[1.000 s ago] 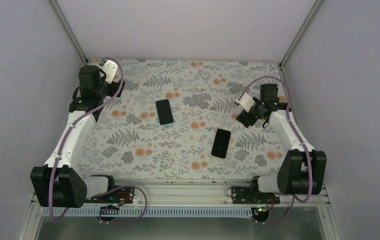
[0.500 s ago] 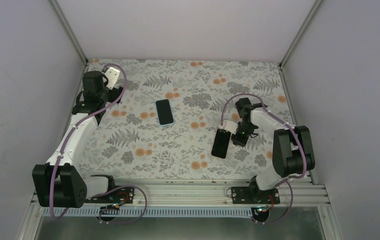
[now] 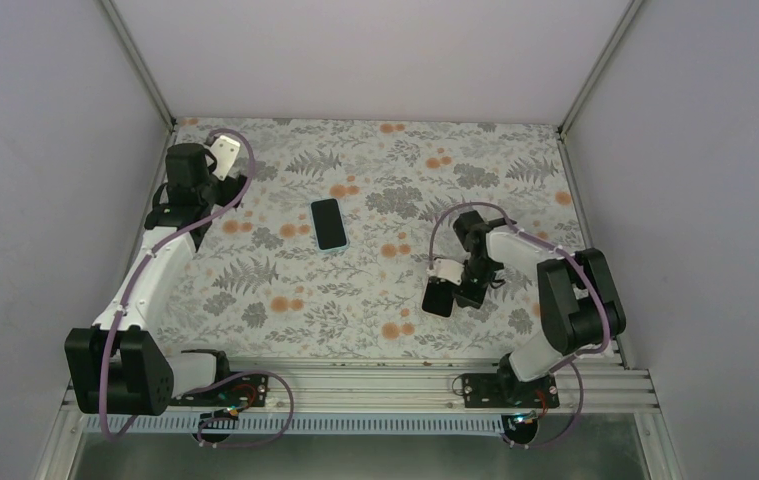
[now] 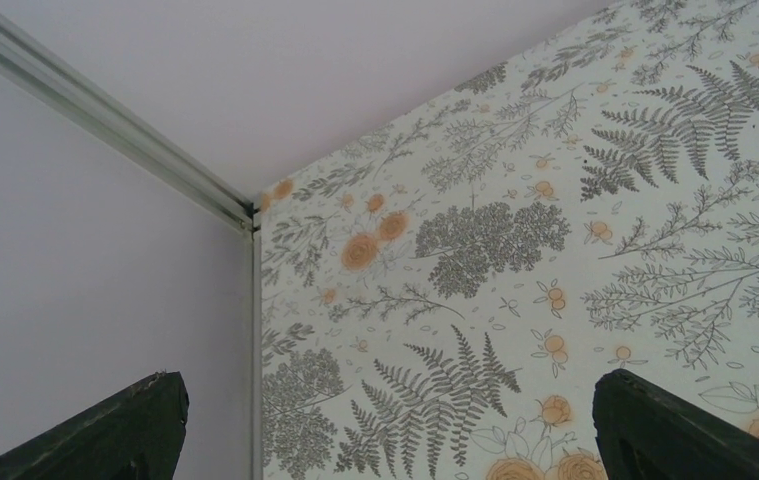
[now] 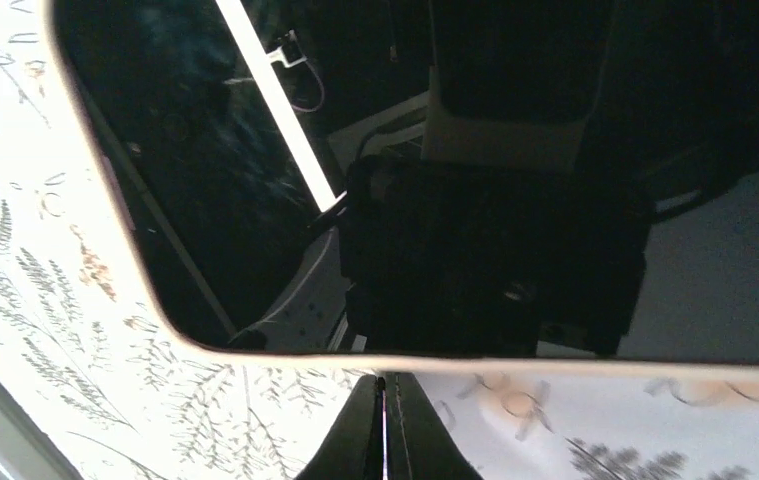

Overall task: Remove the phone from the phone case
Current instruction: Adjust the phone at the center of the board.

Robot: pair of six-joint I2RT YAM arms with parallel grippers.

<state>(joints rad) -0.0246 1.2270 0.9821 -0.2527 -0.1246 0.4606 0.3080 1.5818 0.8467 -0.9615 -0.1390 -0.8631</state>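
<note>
Looking down from the top camera, I have the phone lying flat on the floral table, right of centre and towards the near edge. The right arm is folded in over it, wrist pointed down at the phone's far end. On the right wrist feed the glossy black screen fills most of the picture, mirroring the camera and wrist above it, with a pale rim running along its edge. The right gripper is closed, its two fingertips pressed together with only a thin seam between them, just off the phone's edge above the patterned cloth. Nothing sits between the fingers, so I read it as closed on nothing.

The light-blue-rimmed phone case lies flat near the middle of the table, well apart from the phone and from both arms. Its face looks dark from above; I cannot tell what is in it.

The left arm is stretched out to the far-left corner. On its wrist feed the left gripper is wide open, one dark finger at each bottom corner, empty, above the cloth near the corner post.
</note>
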